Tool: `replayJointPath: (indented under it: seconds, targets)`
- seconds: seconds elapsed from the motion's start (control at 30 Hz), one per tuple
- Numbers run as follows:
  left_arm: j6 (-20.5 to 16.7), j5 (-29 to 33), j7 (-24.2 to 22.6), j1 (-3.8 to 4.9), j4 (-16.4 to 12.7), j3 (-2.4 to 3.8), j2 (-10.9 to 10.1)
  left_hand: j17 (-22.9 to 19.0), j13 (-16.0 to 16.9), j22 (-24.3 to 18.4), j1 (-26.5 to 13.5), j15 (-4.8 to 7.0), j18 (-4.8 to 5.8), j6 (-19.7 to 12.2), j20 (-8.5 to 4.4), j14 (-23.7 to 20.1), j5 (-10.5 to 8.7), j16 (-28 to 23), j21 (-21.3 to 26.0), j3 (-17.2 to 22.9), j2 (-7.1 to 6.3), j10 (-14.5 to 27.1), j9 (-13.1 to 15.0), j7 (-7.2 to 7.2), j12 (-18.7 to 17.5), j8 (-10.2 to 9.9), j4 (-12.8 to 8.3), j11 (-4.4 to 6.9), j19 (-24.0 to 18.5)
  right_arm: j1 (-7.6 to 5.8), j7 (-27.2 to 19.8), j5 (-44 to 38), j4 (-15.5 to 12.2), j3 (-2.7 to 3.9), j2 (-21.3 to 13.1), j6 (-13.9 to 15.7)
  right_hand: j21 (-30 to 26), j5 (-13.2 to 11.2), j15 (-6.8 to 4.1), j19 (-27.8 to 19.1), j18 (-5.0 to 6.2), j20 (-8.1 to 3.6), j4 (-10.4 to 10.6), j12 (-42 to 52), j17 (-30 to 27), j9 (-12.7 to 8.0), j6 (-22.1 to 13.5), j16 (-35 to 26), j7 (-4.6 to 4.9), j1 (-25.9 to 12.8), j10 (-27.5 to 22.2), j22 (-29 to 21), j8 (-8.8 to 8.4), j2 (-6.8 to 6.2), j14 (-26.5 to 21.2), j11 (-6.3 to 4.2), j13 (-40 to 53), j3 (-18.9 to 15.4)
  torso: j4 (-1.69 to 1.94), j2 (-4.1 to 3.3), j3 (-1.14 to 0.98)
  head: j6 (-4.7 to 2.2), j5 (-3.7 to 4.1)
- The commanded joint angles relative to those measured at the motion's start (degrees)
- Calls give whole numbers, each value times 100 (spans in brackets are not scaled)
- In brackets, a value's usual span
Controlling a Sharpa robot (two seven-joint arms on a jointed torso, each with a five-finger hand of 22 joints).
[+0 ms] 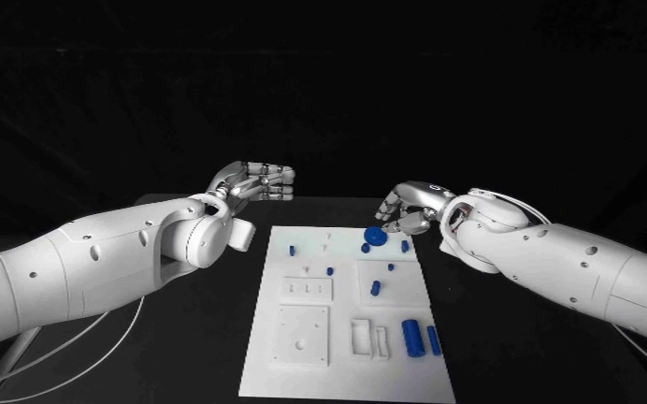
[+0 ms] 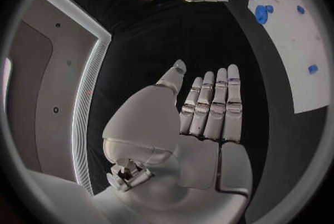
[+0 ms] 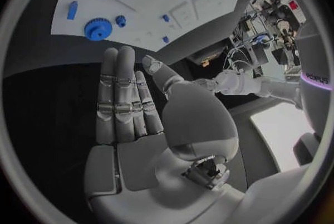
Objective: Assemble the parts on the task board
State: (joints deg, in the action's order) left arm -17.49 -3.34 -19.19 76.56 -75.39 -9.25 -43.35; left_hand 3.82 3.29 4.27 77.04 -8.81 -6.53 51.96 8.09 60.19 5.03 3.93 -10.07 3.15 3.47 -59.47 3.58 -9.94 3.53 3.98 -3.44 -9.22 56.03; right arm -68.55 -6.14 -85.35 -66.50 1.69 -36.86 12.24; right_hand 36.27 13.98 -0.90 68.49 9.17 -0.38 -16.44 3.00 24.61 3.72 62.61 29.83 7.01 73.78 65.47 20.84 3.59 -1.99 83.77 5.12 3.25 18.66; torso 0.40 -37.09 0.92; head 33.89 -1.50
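A: Hands first, then. The silver right hand point(image 1: 409, 209) hovers at the far right corner of the flat white rectangular task board point(image 1: 313, 367), fingers straight and side by side in its wrist view point(image 3: 118, 96), nothing held. The silver left hand point(image 1: 256, 182) hangs off the board's far left corner, likewise empty, its fingers extended together point(image 2: 212, 104).

B: And the parts?

A: A blue toothed gear wheel point(image 1: 375, 234) lies just beside the right hand's fingertips, near the board's far edge. Small blue pegs point(image 1: 376, 287) are dotted across the middle, and two larger blue cylinders point(image 1: 412, 339) lie side by side near the front right.

B: So where's the risk?

A: The gear sits flat and thin, I'd judge, so fingers coming down on it may skid it across the smooth plate, or nudge the little blue block point(image 1: 406, 246) close by. A grip on the teeth alone could let it tilt and drop.

B: Is the board fixed to the black worktop point(image 1: 216, 348)?

A: Hard to tell from here. If it's loose, a sideways push would shift every socket, and any aimed placement would miss.
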Motion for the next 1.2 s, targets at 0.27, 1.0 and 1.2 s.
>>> replayJointPath:
  seconds: [0.27,1.0,1.2]
  targets:
    - [295,25,-13,58,-198,30,-22,-2,10,-7,-68,-24,68,-34,32,-22,22,-26,-10,-51,19,35,-3,5,-3,-19,-28,-6,-33,-11,657,-1155,48,5,144,-110,106,-136,55,85,461,363,12,26,226,-4,-35,437,-45,-22,-176,247,-6,-134,139,37,3,156,155,-184,34,-59,57]
    - [271,-11,25,166,-684,57,-174,-2,10,-7,-105,-42,63,-131,51,-70,20,-26,8,-95,15,80,-7,-9,-2,-24,-39,-22,-65,-2,1022,-1547,122,0,295,-234,315,-612,74,272,499,292,30,26,510,-4,-114,1384,-10,-47,-239,852,-4,-344,63,58,4,762,208,-412,12,-29,142]
    - [264,-12,47,223,-757,58,-202,-2,11,-7,-104,-43,61,-135,52,-72,18,-26,9,-100,9,82,-7,-10,-1,-23,-43,-23,-65,69,975,-1552,198,-6,385,-232,180,-588,79,362,446,231,32,26,469,-4,-117,1689,-13,-53,-244,1074,-5,-323,-27,59,4,768,220,-482,1,-56,128]
